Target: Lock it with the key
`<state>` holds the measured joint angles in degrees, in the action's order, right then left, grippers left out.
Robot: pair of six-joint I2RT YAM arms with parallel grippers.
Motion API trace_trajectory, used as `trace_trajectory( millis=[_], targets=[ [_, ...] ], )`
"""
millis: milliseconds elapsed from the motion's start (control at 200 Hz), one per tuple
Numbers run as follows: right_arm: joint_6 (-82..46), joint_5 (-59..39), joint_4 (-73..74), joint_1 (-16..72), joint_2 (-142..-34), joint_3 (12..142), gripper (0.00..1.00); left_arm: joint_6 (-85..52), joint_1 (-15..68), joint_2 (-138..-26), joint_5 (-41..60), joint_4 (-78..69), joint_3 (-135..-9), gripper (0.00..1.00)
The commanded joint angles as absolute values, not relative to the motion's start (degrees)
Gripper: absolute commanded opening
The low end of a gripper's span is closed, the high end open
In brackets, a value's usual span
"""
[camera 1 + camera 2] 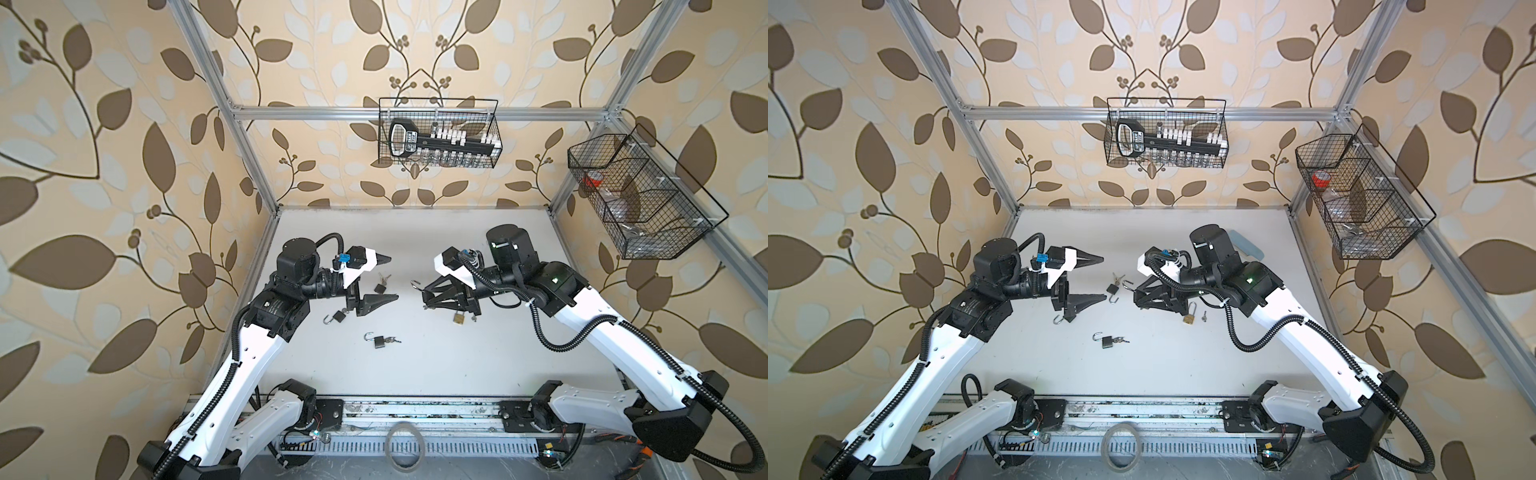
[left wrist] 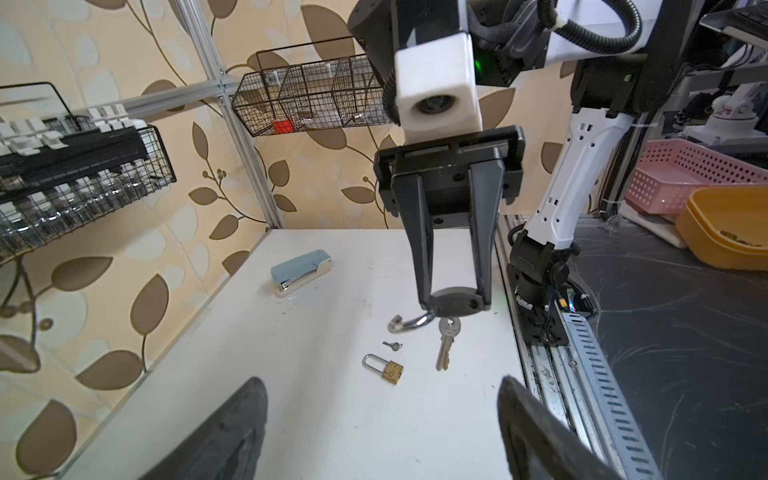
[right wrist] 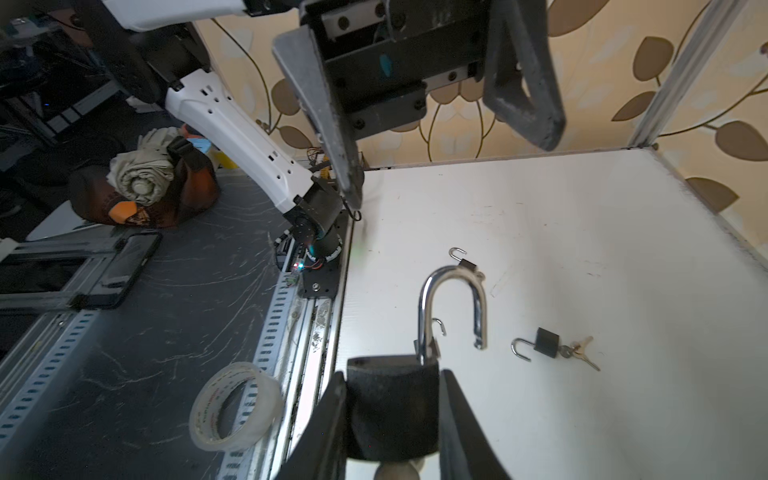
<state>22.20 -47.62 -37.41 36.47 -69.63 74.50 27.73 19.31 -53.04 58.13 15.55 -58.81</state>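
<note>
Clamping a black padlock (image 3: 392, 411) by its body, the right fingers (image 2: 420, 232) are holding it in the air above the bench (image 1: 457, 365), near its middle; the shackle (image 3: 451, 276) is standing open, swung clear of the body; a key (image 2: 445, 349) is dangling beneath the padlock; the left fingers (image 1: 378, 300) are hovering opposite, spread wide and gripping nothing, a little apart from the padlock; a brass lock (image 2: 392, 371) is lying on the bench under the right fingers.
</note>
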Motion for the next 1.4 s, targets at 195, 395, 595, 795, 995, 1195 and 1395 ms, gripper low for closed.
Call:
trace_trajectory(
  millis=[195, 395, 595, 795, 995, 1195, 1395],
  targets=[
    [23.6, -54.8, -39.9, 36.4, -69.7, 76.4, 0.00, 37.3, 23.2, -56.5, 66.4, 21.2, -64.8, 0.73],
    [21.8, -57.7, -38.6, 36.3, -70.0, 76.6, 0.00, 40.1, 25.7, -58.2, 66.6, 23.6, -66.0, 0.71],
    [20.3, -58.4, -37.0, 36.4, -70.0, 76.4, 0.00, 40.9, 27.2, -60.4, 66.5, 24.5, -67.4, 0.63],
    [18.2, -59.0, -34.3, 36.3, -69.9, 75.5, 0.00, 41.7, 28.4, -61.5, 66.9, 25.4, -67.8, 0.51],
    [17.1, -58.0, -32.3, 36.4, -70.0, 74.6, 0.00, 42.7, 29.1, -61.5, 67.3, 26.6, -67.6, 0.37],
    [15.4, -56.9, -30.3, 36.3, -70.3, 74.2, 0.00, 43.0, 29.1, -61.2, 67.2, 27.0, -67.6, 0.31],
    [14.8, -56.1, -30.1, 36.3, -70.1, 74.0, 0.00, 42.5, 29.1, -61.0, 66.3, 26.9, -67.3, 0.34]
  ],
)
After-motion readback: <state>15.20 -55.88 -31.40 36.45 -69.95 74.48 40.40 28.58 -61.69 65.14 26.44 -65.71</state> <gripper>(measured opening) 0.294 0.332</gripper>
